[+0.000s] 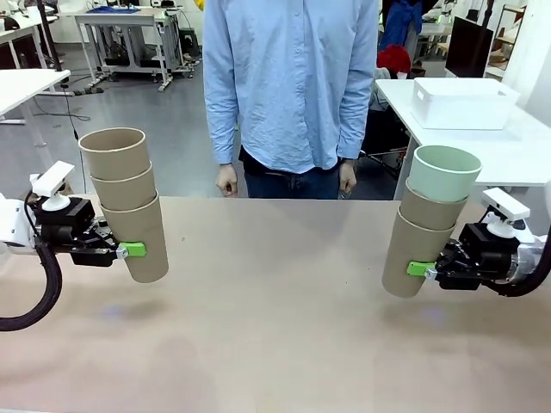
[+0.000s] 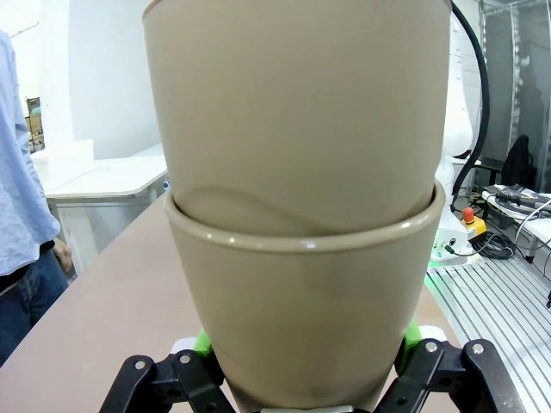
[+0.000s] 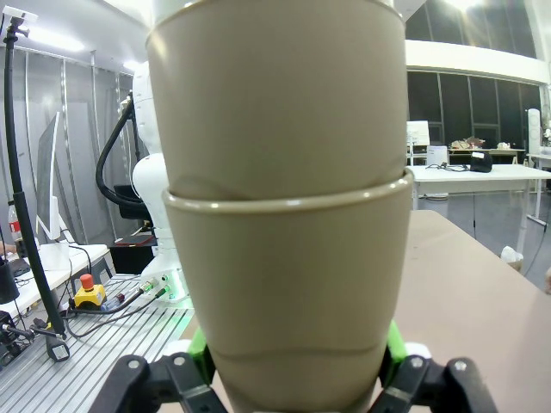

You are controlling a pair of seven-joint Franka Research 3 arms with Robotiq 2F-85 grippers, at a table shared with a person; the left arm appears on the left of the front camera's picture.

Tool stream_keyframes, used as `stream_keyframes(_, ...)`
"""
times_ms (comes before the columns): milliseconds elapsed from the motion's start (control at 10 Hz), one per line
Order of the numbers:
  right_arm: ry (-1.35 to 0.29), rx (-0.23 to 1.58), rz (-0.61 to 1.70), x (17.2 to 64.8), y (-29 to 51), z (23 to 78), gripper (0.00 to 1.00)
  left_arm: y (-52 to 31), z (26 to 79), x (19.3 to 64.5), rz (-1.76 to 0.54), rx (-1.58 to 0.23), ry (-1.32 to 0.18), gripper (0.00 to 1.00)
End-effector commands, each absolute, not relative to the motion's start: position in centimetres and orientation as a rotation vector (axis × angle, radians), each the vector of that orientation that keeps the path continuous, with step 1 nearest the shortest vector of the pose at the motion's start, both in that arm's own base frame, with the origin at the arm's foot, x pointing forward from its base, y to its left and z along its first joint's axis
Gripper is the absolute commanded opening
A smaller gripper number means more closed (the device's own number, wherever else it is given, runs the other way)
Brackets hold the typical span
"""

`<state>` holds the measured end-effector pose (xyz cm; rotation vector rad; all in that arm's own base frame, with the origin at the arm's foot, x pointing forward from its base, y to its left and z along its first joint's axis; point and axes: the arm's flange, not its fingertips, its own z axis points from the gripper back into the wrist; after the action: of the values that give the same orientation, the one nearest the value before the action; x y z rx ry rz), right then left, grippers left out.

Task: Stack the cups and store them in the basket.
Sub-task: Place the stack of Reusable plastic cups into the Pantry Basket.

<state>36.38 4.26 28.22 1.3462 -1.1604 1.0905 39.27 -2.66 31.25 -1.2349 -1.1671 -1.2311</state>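
The fingers (image 1: 132,249) of the left gripper (image 1: 139,250) press from both sides on the lowest cup of the left stack (image 1: 129,202), near its base. They are open no wider than the cup itself. This stack is at the left of the frame and has three tan cups, one inside the other. Its long axis is nearly upright and leans a little to the upper left, with the open rims pointing up. The base seems to hang well above the table (image 1: 275,335).

In the left wrist view the green pads (image 2: 202,342) touch the lower cup of the same stack (image 2: 301,258) on two sides.

The right gripper (image 1: 411,269) has a firm hold in the same way on the bottom cup of the right stack (image 1: 426,232), at the right of the frame. This stack has two tan cups and a mint green cup (image 1: 443,172) on top. Its axis leans to the upper right, mouth upward, and its base also seems clear of the table. In the right wrist view the pads (image 3: 198,348) squeeze the lower cup of the stack (image 3: 284,258).

The basket (image 1: 465,103) stands on a white side table (image 1: 516,155) in the upper right, well apart from both stacks. A person (image 1: 293,77) stands at the far edge, in the upper middle, arms hanging down.
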Motion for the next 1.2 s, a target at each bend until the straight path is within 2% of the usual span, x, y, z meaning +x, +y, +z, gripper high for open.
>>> stream_keyframes(0, -1.152, 1.353, 1.084, 36.43, 4.24, 28.73, 0.86, -2.69, 31.71, 39.23, -1.242, -1.235, -1.174, 0.85)
stream_keyframes(1100, -1.152, 1.353, 1.084, 36.43, 4.24, 28.73, 0.86, -2.69, 31.71, 39.23, -1.242, -1.235, -1.174, 0.85)
